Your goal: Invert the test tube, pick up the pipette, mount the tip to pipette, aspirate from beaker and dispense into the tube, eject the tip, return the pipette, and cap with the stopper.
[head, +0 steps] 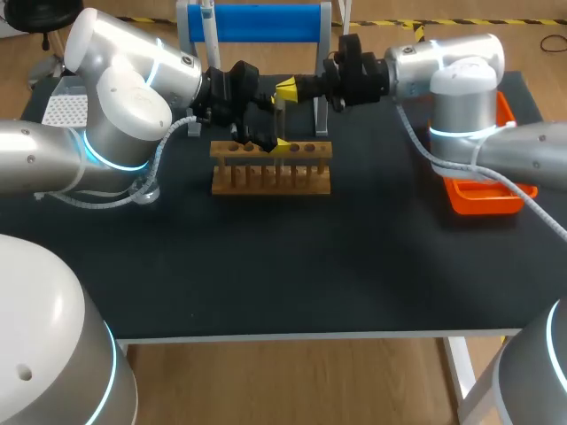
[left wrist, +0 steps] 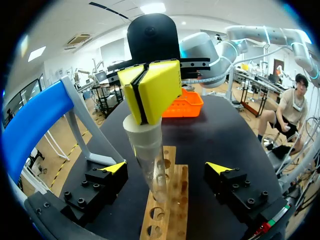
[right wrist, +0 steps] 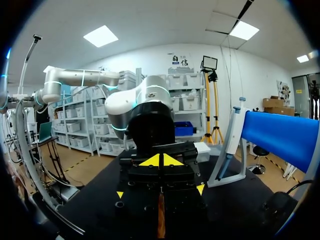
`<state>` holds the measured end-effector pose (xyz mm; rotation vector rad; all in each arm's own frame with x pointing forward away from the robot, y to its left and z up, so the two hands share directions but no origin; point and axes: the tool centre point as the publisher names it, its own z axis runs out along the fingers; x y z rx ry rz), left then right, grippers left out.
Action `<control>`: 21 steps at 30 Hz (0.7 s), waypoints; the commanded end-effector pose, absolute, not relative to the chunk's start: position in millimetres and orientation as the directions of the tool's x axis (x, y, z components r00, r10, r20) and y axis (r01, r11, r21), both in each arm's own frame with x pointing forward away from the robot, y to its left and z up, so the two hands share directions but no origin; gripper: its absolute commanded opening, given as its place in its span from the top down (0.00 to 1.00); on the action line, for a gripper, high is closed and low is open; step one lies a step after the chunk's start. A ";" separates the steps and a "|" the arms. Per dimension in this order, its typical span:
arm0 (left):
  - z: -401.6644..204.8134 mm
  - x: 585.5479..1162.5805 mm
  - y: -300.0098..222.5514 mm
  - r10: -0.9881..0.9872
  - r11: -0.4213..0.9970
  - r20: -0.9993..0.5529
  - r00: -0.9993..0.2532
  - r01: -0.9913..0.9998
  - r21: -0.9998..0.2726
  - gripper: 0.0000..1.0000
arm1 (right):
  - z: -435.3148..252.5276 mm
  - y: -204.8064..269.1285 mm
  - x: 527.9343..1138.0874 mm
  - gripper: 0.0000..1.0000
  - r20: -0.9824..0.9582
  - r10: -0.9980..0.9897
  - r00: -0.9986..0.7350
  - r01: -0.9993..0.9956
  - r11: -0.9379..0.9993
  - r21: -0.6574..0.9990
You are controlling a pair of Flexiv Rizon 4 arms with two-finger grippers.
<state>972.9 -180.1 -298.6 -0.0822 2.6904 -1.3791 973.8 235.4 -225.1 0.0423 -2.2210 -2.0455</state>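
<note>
**Item: test tube (left wrist: 152, 170) with stopper (left wrist: 142, 134).**
- Location: upright over the wooden rack (head: 270, 173) at the back of the dark worktop (head: 283, 266). Its lower end is at a rack hole, and the white stopper sits in its mouth.
- Right tool (left wrist: 150, 92): yellow tips pressed onto the top of the stopper, closed together.
- Left tool (left wrist: 166, 170): fingers spread, one on each side of the tube, both clear of the glass.
- Handling (judged): the tube is clear and thin-walled, so probably light, stiff, slick and easily cracked. The stopper looks light and a little yielding.
- Where to hold (judged): grip the upper wall just below the stopper, squarely and gently, so the tube is steadied while the stopper is pushed home.
- Risk (judged): a skewed push could tip the tube or lever it against the rack.
</note>
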 end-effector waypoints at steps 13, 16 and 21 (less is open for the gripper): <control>-298.5 973.6 -180.2 -0.100 0.585 -0.077 -0.992 0.004 -0.811 0.00 | -231.8 231.4 982.1 1.00 0.075 -0.096 -0.992 0.067 0.084 0.994; -298.5 973.6 -180.2 -0.100 0.585 -0.077 -0.992 0.004 -0.811 0.00 | -220.3 230.0 984.6 1.00 0.061 -0.098 -0.993 0.055 0.062 0.997; -298.5 973.6 -180.2 -0.100 0.585 -0.077 -0.992 0.004 -0.811 0.00 | -200.6 224.8 984.7 0.39 0.031 -0.094 -0.995 0.027 0.050 0.998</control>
